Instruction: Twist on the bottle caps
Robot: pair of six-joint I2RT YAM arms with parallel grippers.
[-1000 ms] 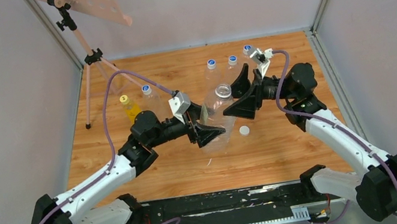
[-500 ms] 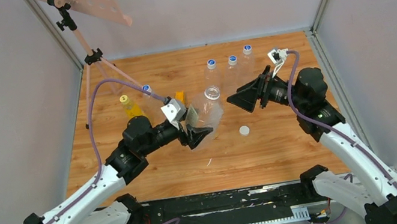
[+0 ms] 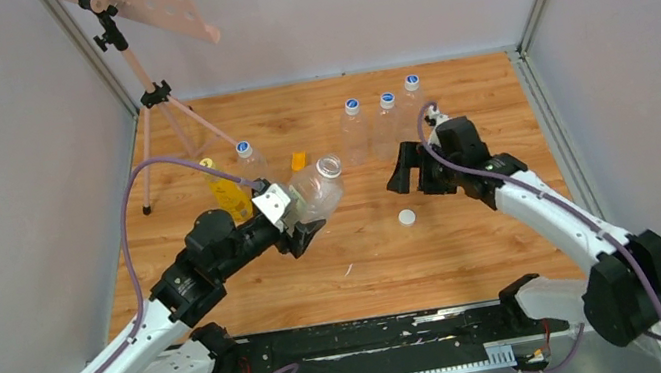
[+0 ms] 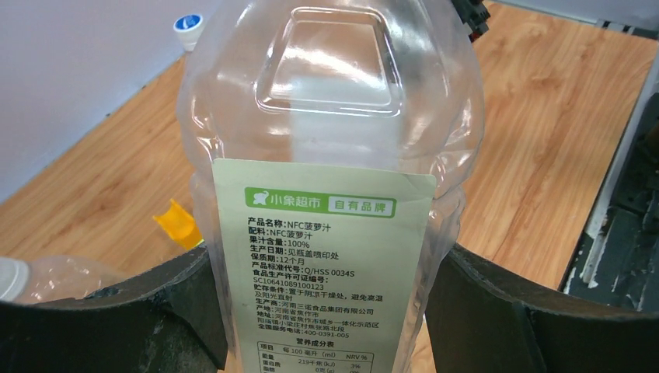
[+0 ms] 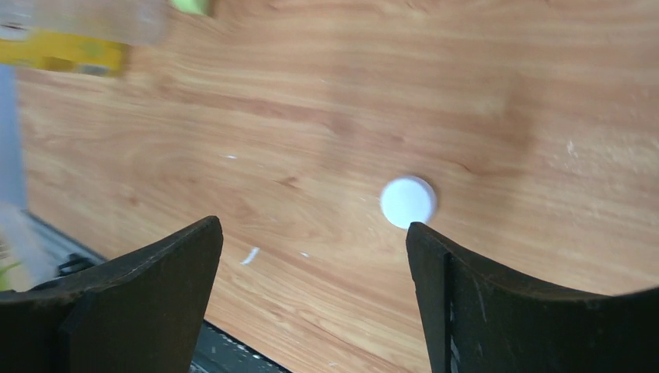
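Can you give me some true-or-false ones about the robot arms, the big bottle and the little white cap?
1. The left gripper holds the wide clear bottle. True.
2. That bottle has its cap on. False: its mouth is open.
3. The white cap lies on the table. True.
4. The right gripper is squeezing the white cap. False: its jaws stand open with nothing between them, and the cap lies loose on the table.
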